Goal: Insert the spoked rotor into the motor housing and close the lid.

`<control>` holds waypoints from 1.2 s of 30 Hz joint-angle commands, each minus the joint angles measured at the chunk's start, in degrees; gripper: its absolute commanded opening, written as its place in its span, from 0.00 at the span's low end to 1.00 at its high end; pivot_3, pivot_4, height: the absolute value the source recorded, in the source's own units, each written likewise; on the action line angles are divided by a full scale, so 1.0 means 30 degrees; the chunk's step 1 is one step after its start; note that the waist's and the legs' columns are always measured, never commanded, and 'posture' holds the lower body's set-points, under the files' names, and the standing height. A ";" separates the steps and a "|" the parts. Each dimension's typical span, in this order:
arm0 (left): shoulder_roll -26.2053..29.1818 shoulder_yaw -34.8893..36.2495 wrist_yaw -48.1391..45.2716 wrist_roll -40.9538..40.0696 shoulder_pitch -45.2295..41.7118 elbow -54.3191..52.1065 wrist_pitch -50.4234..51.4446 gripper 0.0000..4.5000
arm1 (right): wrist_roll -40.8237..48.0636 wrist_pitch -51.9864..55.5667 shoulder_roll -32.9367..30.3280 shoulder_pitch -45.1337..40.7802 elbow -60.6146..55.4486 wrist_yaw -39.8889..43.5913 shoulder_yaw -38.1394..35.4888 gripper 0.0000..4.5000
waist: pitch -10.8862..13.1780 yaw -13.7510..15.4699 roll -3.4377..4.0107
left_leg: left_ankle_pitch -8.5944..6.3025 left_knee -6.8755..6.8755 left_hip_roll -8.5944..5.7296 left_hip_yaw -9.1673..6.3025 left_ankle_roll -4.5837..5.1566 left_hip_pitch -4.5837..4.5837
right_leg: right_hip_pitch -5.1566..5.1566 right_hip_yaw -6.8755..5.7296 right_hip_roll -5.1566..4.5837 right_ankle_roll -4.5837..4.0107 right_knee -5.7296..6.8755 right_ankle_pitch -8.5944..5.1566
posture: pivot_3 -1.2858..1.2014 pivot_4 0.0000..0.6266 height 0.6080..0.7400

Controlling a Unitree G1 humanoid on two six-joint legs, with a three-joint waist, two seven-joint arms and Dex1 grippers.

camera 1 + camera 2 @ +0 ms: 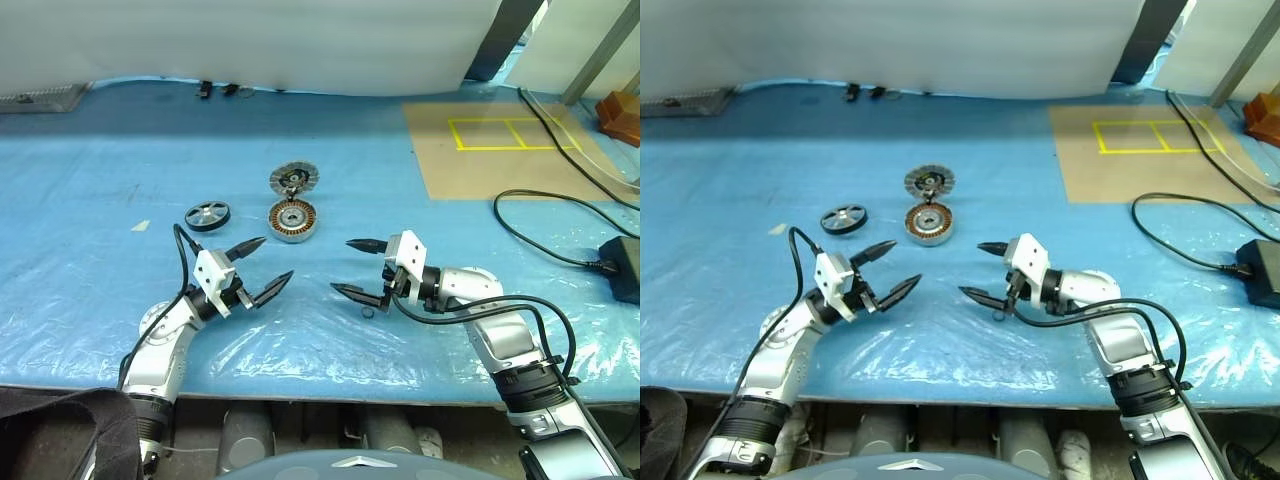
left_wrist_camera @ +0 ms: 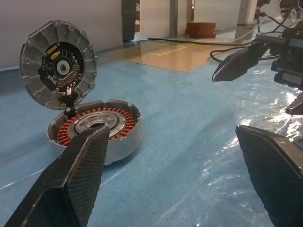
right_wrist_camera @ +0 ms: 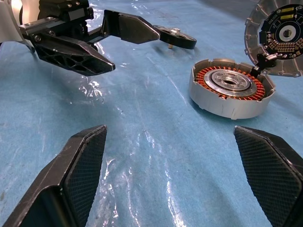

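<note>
Blue-covered surface with cables and marked board

The surface [image 1: 90, 200] wears a glossy, wrinkled blue plastic sheet. At two o'clock lies a tan board [image 1: 500, 150] marked with a yellow taped rectangle [image 1: 505, 133]. A black cable [image 1: 545, 235] loops at three o'clock toward a black power adapter [image 1: 622, 268] at the edge. A small white scrap [image 1: 140, 226] sits at nine o'clock. Small dark clips [image 1: 222, 90] lie at eleven o'clock.

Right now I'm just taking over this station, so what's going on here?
Nothing is held yet. The left gripper and right gripper hover open above the blue sheet. The motor housing lies open, its lid standing up behind it. The spoked rotor lies apart, not yet inserted.
</note>
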 commanded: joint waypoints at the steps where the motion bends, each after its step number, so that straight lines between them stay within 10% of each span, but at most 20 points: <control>1: 0.0109 0.0032 -0.0006 -0.0066 -0.0172 -0.0504 -0.0032 0.99 | 0.0128 -0.0342 -0.0003 -0.0071 -0.0336 -0.0002 -0.0087 1.00 | 0.0000 -0.0001 0.0000 | 0.0000 0.0000 0.0000 0.0001 -0.0001 0.0000 | 0.0000 0.0001 -0.0001 0.0000 0.0000 0.0000 | 0.52 0.24 1.00; 22: 0.0049 0.0144 -0.0194 -0.0041 0.0074 0.0055 -0.0535 0.99 | 0.0123 0.0702 0.0049 -0.0596 -0.0334 -0.0277 -0.0030 1.00 | 0.0000 -0.0021 0.0000 | 0.0000 0.0001 0.0000 0.0000 -0.0001 0.0000 | 0.0001 0.0000 0.0000 0.0000 0.0003 0.0000 | 0.52 0.24 1.00; 36: 0.0181 0.0969 0.1669 0.0417 0.1420 -0.0783 -0.1336 0.99 | -0.3172 0.2030 0.2599 -0.9257 0.6710 -0.0601 0.3013 1.00 | -0.0003 -0.0163 0.0006 | 0.0011 0.0003 0.0007 0.0002 -0.0021 0.0000 | -0.0018 0.0000 0.0004 -0.0013 0.0034 0.0003 | 0.52 0.24 1.00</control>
